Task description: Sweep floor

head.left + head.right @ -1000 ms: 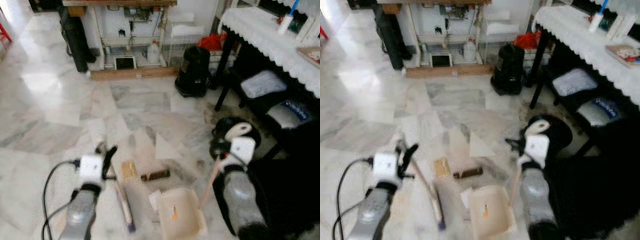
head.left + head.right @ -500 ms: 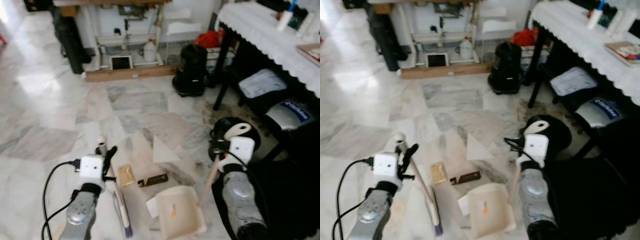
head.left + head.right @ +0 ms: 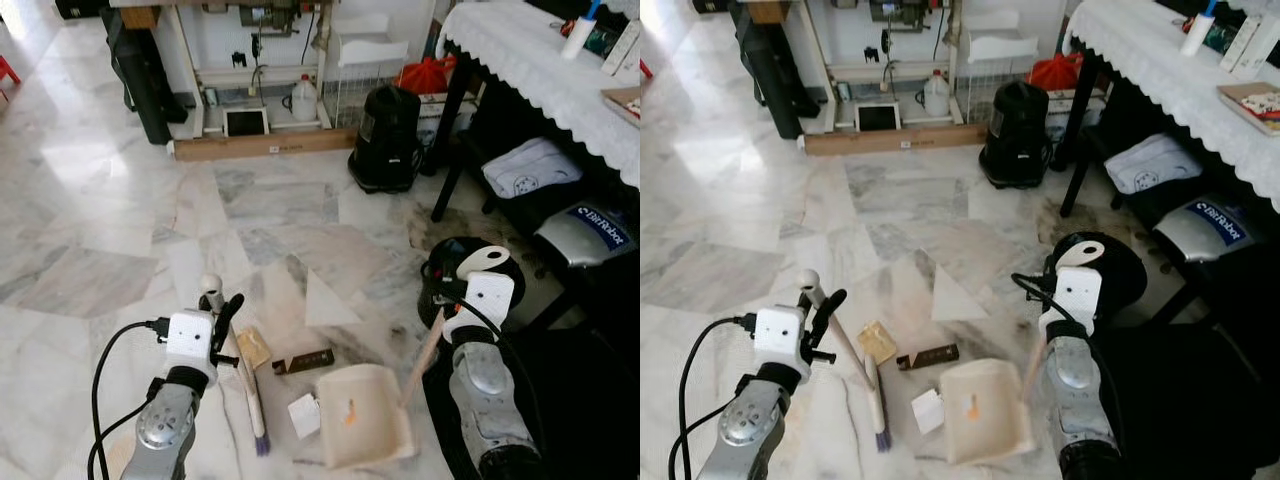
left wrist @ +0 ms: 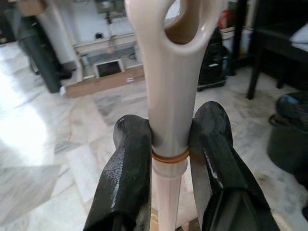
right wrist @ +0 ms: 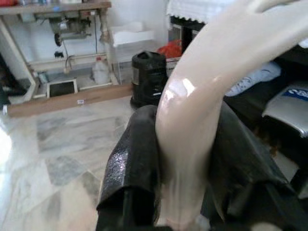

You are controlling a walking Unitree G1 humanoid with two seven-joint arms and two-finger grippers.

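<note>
Sweeping step underway. Left gripper clamped on brush handle, bristles on marble floor. Right gripper gripping dustpan handle, pan flat. 3 scraps near: white paper beside pan, brown wrapper, tan card. Next: draw brush toward pan mouth.

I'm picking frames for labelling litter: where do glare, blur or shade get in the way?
Left eye view: window glare whitens the marble floor upper left, and the space under the table is shaded; litter stays sharp. Left wrist view: floor glare again, background soft. Right wrist view: the dustpan handle close up is blurred.
</note>
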